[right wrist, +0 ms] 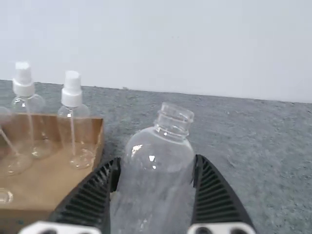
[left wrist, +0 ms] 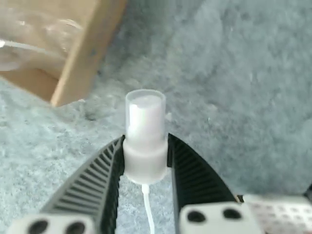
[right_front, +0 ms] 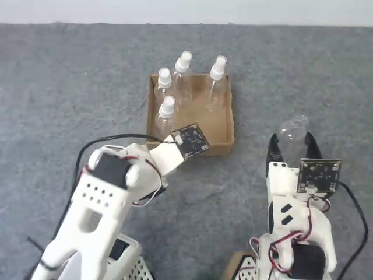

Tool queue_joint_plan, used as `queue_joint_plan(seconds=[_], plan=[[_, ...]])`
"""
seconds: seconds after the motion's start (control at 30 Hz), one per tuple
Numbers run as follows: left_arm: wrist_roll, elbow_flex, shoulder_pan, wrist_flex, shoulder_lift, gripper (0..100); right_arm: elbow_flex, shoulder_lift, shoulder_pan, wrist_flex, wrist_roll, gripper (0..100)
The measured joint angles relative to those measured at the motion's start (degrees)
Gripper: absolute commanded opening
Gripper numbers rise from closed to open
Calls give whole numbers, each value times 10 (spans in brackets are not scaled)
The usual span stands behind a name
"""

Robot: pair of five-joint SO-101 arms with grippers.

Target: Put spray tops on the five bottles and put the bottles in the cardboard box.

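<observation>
Bottle: clear, round, neck open, untopped; right of the box, apart from it.
Right gripper: clamped on the bottle's body.
Spray top: white, near the box's front.
Left gripper: pinching the spray top.
Count: four topped bottles upright in the box.
Room: open grey carpet around the box.

grey carpet, white wall
</observation>
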Motion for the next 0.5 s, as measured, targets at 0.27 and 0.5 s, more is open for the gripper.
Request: queue_joint_plan(seconds=[0.27,0.5], plan=[[62,0,0,0,-111,15,0,-1,-101,5,0,38],[83,0,-1,-4,-243,15,0,-1,-165,7,-4,38]])
